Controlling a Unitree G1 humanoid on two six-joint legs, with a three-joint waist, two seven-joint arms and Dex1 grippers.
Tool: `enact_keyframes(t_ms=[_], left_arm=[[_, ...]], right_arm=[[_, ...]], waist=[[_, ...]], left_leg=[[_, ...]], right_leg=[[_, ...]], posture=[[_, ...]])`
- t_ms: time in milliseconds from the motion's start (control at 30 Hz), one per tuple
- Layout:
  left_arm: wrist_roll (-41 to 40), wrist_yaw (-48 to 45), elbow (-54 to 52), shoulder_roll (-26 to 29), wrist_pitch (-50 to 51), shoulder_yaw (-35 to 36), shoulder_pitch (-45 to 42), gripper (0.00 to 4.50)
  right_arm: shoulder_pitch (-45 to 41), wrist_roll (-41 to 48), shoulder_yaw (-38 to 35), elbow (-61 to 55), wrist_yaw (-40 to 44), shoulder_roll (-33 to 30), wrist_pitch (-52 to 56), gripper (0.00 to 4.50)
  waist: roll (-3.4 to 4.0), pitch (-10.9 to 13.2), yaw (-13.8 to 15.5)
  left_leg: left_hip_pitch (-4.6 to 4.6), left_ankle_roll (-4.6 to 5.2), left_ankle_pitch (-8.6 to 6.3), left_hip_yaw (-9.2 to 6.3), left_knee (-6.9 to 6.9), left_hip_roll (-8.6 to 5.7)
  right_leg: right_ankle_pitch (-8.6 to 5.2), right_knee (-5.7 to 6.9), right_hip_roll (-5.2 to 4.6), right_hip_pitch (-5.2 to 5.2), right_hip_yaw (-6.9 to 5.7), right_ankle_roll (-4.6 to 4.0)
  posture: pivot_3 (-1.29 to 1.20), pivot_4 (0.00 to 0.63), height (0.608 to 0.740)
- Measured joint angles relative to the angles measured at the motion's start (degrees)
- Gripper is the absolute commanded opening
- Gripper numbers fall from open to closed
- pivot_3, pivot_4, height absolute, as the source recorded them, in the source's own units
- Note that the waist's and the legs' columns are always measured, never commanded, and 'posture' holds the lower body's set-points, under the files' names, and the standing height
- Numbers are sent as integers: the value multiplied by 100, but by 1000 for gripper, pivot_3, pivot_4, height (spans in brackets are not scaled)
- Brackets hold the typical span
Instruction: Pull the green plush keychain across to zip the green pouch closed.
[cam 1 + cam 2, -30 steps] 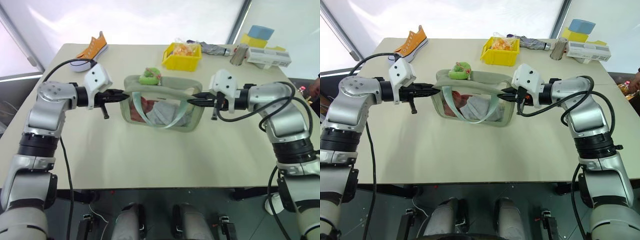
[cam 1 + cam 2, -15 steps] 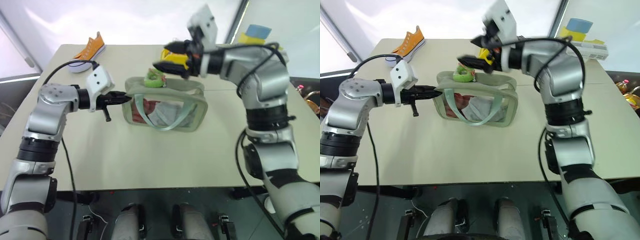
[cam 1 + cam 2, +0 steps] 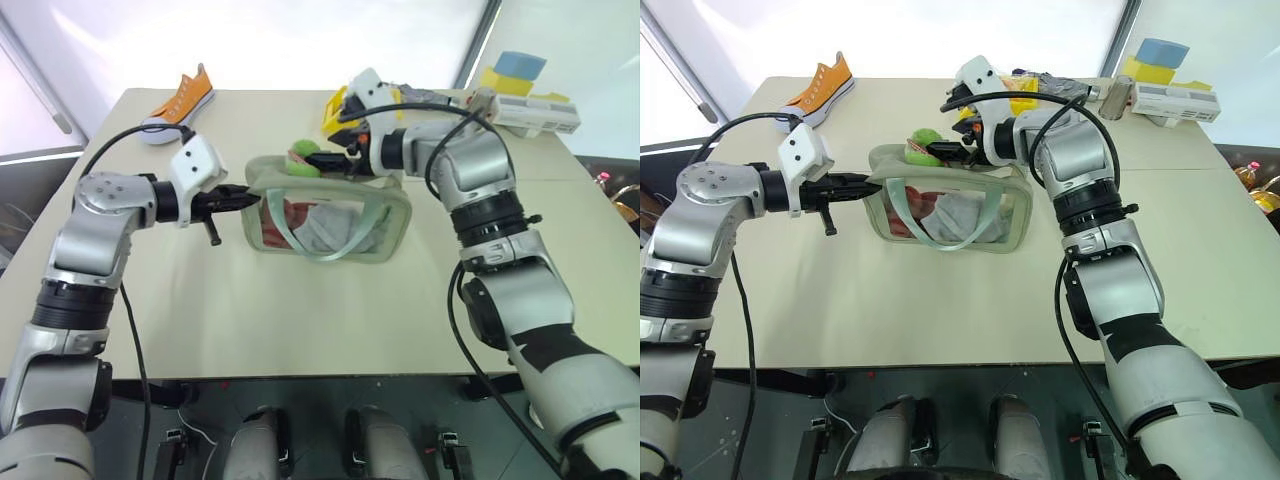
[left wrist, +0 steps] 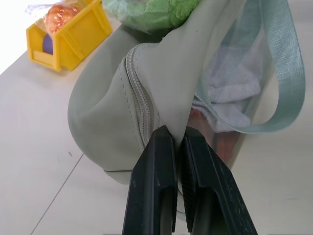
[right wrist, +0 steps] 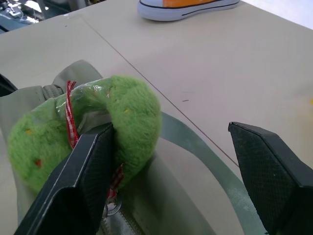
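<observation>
Head views: green pouch (image 3: 325, 210) mid-table, clear window facing near side, mint strap (image 3: 330, 238) hanging over it. Left gripper (image 3: 243, 196) clenched on pouch's left end, pinning it. Green plush keychain (image 3: 304, 157) sits on pouch top near left end, so zip looks unpulled; whole run to the right is left, by my read. Right gripper (image 3: 335, 160) at keychain w/ jaws apart, nothing grasped yet. Yellow bin (image 3: 1012, 102) and orange sneaker (image 3: 180, 97) far side, not involved.

Left wrist view: fingers (image 4: 156, 191) pressed tight on fabric fold beside zipper track (image 4: 142, 105).

Right wrist view: jaws spread wide, one finger (image 5: 93, 171) touching keychain's fuzzy side, other well apart. Next: close, then drag right.
</observation>
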Motion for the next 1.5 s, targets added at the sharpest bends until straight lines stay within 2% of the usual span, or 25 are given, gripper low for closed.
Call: enact_keyframes(t_ms=[133,167,200,433,600,733,833,900,1033,1233,1500], left_arm=[[1,28,3,-1,0,-1,0,0],[1,28,5,0,-1,0,0,0],[1,34,6,-1,-1,0,-1,0],[-11,35,12,-16,-6,-1,-4,0],[-44,54,-9,8,18,8,15,0],[-122,158,-257,28,155,101,222,0],[-166,211,-328,31,234,149,276,0],[-169,231,-363,-4,243,143,286,0],[-165,250,-362,-62,242,99,273,0],[-156,239,-351,-64,236,83,244,0],[-145,240,-350,-63,231,74,245,0]], right_arm=[[0,16,-2,-31,140,12,0,1008],[0,41,-6,-58,178,11,0,421],[1,55,-6,-96,206,11,1,54],[6,193,-262,-630,54,-179,371,54],[31,43,-556,-1218,-318,-1055,396,54],[659,-441,-468,-1819,-548,-1963,85,54],[1187,-809,-353,-2108,-731,-2387,-158,54],[1499,-973,-334,-2354,-856,-2449,-420,54],[2450,-1137,-432,-2612,-1392,-2350,-723,54],[3547,-1060,-623,-2592,-2017,-1475,-706,54],[3798,-1007,-367,-2782,-1966,-1009,-564,54]], waist=[[0,0,1],[0,0,1],[0,0,0],[0,0,26],[0,1,22],[0,1,11],[2,1,9],[4,3,-8],[0,0,12],[2,0,9],[2,0,9]], left_leg=[[0,0,0,1,0,0],[0,0,0,1,0,0],[0,0,0,0,0,0],[-4,0,0,-2,0,3],[-5,0,0,-2,-1,2],[-1,0,-1,-2,-2,2],[0,0,0,0,-3,1],[0,0,0,5,-4,2],[4,-2,1,5,-1,1],[7,-5,3,4,-2,1],[6,-4,2,2,-2,1]], right_leg=[[0,0,0,0,0,0],[0,0,0,0,0,0],[0,0,0,-1,0,0],[0,0,-1,-2,0,0],[0,-3,-4,-4,1,0],[0,-6,-2,-4,3,0],[0,-5,-1,-7,5,0],[0,-5,0,-10,6,0],[0,-7,1,0,6,1],[0,-6,4,-1,5,1],[0,-7,4,2,5,1]], posture=[[0,150,740],[0,150,740],[0,150,740],[0,150,740],[0,150,740],[0,150,740],[0,150,740],[0,150,740],[0,150,740],[0,150,740],[0,150,740]])
